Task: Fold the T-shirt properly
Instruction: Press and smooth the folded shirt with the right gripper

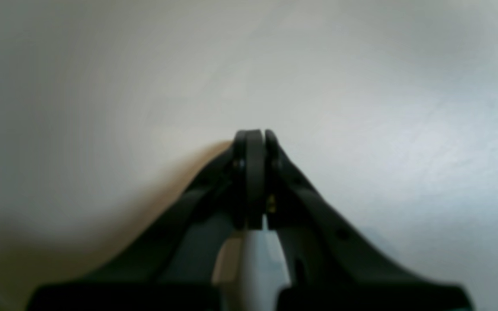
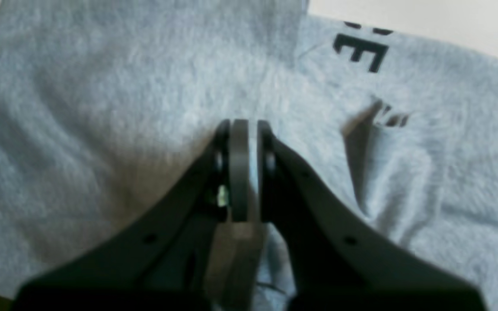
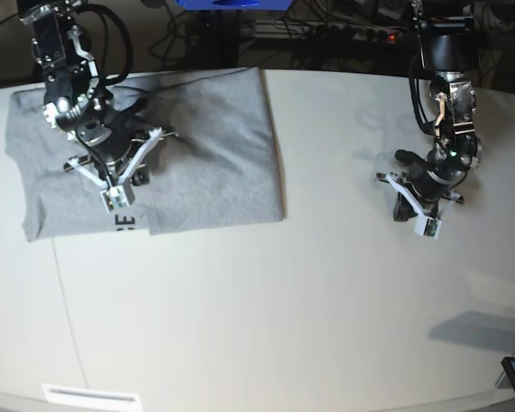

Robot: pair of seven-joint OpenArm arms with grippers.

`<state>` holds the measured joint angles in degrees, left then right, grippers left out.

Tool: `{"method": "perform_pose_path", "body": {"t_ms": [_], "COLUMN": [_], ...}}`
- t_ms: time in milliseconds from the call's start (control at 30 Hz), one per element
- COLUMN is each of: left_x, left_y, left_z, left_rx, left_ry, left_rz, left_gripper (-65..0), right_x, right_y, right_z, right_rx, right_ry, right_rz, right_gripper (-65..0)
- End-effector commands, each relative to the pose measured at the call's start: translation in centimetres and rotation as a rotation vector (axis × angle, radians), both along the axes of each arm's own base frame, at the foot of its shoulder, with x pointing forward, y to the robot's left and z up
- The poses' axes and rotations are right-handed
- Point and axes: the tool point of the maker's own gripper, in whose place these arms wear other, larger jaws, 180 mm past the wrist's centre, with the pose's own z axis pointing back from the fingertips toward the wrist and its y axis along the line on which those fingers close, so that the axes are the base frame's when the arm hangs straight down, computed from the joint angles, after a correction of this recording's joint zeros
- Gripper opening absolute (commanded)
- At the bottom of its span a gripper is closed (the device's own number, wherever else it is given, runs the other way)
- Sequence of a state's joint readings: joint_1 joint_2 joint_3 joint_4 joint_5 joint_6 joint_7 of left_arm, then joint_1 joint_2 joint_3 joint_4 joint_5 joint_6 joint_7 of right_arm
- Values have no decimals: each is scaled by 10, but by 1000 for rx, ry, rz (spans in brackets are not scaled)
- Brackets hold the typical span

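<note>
T-shirt [image 3: 197,154] lies folded at upper left; right gripper [image 2: 244,129] hovers clenched and empty above it, left gripper [image 1: 255,138] clenched over bare table [image 3: 283,318].

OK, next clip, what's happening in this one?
A two-armed robot is folding a grey T-shirt on a white table. The shirt lies partly folded at the table's far corner, with a strip of black lettering showing at its near edge. The right pincer is above the shirt with its jaws shut and no cloth visibly between them. The left pincer, also shut, is over bare table, well away from the shirt.
</note>
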<state>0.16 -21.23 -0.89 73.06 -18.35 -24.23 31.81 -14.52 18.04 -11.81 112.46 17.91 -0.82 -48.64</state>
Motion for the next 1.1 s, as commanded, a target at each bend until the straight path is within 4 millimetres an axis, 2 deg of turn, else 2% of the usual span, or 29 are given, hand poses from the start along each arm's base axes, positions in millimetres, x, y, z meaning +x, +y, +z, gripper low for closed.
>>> {"method": "perform_pose_path", "body": {"t_ms": [0,200,367,533,667,833,900,1067], "left_x": [-87,-87,-87,-91,-92,-92,-92,-91], "left_y": [16,16,16,17,18,19,19,16], "left_z": [-67,-67,-67,-68,-69,-69,-69,-68], "left_rx": [150,150,151,153,154,156,156,156], "left_ry": [432,432,432,439,442,443,443,438], "left_rz": [-24,-24,-24,-24,-24,-24,-24,-30], "left_gripper": [-650,-650,-650,-650,-650,-650,-650,-650], "right_x": [-2,-15,-19,-19,-14,-6,-4,-5], "right_y": [0,9,8,-3,-7,-25,-32,-29], "right_z": [5,-4,-10,-28,-34,-48,-50,-46], "right_rx": [6,35,34,6,6,-38,-55,-87], "right_ry": [-16,21,39,80,53,50,34,-6], "right_rz": [7,-2,-6,-24,-35,-37,-31,52], "right_gripper": [-635,-640,-640,-640,-640,-640,-641,-641]}}
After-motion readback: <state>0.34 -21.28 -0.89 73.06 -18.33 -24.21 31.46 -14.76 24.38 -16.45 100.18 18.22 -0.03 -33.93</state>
